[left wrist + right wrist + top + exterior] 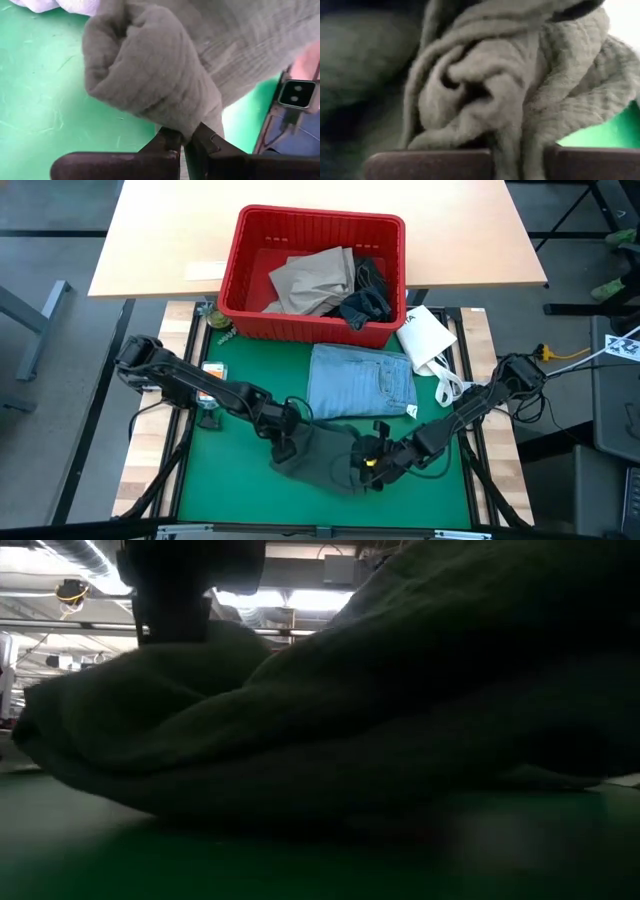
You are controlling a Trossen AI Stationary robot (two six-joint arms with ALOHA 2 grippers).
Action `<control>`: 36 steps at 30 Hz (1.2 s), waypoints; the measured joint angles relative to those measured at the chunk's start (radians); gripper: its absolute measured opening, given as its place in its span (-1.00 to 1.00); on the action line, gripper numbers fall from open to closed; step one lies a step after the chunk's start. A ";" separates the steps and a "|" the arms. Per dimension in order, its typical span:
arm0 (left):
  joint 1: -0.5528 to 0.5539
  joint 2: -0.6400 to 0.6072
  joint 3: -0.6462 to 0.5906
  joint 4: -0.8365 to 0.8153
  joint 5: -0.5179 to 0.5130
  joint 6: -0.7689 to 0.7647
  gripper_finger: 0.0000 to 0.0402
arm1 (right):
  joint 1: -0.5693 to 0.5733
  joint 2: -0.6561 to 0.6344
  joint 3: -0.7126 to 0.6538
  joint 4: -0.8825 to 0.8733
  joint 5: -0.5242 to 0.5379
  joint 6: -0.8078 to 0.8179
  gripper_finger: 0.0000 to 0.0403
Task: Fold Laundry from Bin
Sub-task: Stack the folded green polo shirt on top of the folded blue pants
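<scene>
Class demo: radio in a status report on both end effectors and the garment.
Left end effector and right end effector both shut on dark green garment. Garment bunched on mat. Folded light blue garment lies beside.

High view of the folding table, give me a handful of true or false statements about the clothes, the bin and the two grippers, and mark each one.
1. Both grippers are shut on the dark green garment. True: the left gripper and right gripper each pinch its cloth.
2. The red bin is empty. False: tan trousers and a dark garment lie in it.
3. The light blue garment lies flat on the green mat, between the bin and the green garment. True.
4. The white packet sits inside the bin. False: it lies outside, by the bin's right corner.
</scene>
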 joint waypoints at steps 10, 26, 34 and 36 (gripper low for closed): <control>0.016 -0.026 0.001 0.020 0.028 0.000 -1.00 | -0.014 -0.001 0.167 -0.367 0.018 -0.032 -0.96; 0.113 -0.032 0.000 0.267 0.146 0.000 -1.00 | -0.087 -0.003 0.392 -0.788 0.025 -0.104 -0.95; 0.184 -0.032 0.000 0.365 0.212 0.027 -1.00 | -0.163 -0.003 0.499 -0.932 0.024 -0.205 -0.95; 0.209 -0.032 0.000 0.376 0.232 0.039 -1.00 | -0.186 -0.003 0.522 -0.978 0.024 -0.215 -0.95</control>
